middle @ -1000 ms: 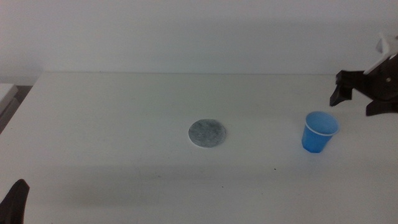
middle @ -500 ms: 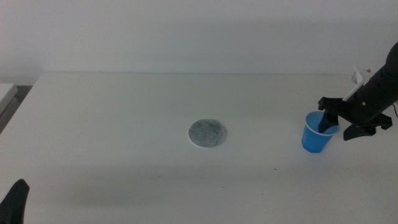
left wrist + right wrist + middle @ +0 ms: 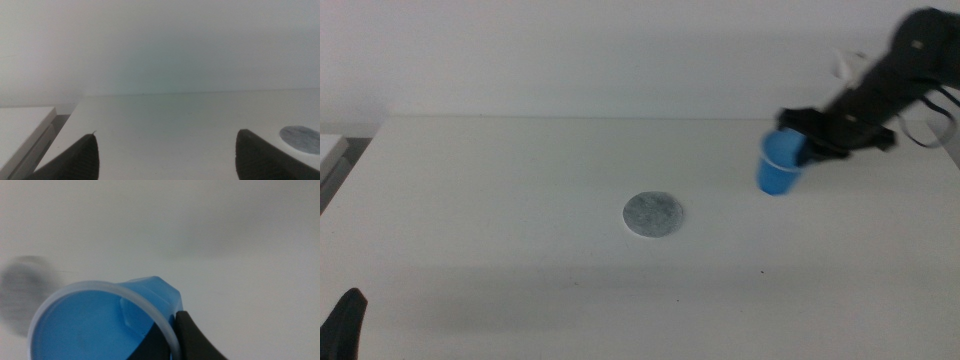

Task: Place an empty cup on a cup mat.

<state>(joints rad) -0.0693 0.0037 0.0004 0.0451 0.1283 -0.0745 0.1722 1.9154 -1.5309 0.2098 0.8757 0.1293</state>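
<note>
Cup [image 3: 779, 168] | held aloft, well right of mat [image 3: 653, 214] | right gripper [image 3: 807, 148] pinches its rim wall | likely light, thin, crushable: grip gently | left gripper [image 3: 165, 157] wide, idle, near desk [image 3: 520, 190] corner

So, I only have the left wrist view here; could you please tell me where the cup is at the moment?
Observer: The cup is lifted off the table, right of the cup mat, in the right gripper.
Operator: How is it gripped?
Observer: One jaw is inside the cup, the other outside, pinching its wall at the rim.
Operator: Is anything in it?
Observer: No, only blue interior shows.
Operator: And my arm?
Observer: The left gripper waits at the table's near left corner.
</note>
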